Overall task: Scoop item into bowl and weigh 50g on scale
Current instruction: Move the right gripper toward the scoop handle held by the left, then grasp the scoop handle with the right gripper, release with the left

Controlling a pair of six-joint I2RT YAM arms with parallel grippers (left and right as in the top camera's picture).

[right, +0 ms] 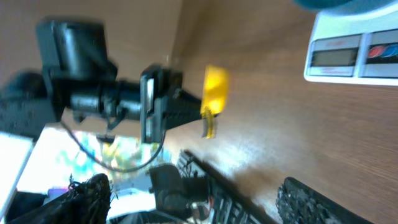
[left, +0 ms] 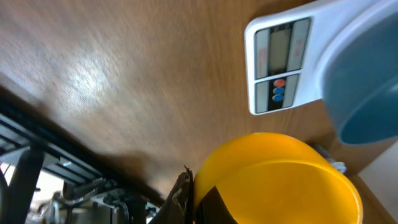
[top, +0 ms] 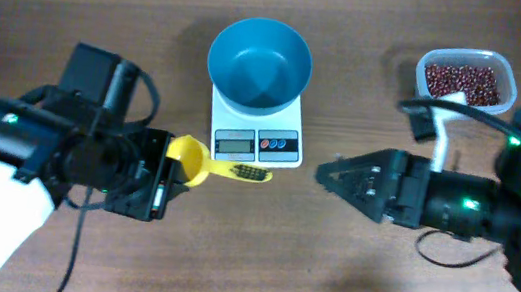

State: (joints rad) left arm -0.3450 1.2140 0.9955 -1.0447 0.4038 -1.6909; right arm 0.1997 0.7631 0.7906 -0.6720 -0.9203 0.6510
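Note:
The teal-blue bowl stands on the white scale at the table's middle, and it looks empty. The beans lie in a clear tub at the far right. My left gripper is shut on the cup of a yellow scoop, just in front and left of the scale; its handle points right. In the left wrist view the scoop fills the bottom, with the scale and bowl beyond. My right gripper is open and empty, right of the scale, pointing left.
The right wrist view shows the scoop, the left arm and the scale's front. Bare wood table lies between the two grippers. Black cables run around both arms.

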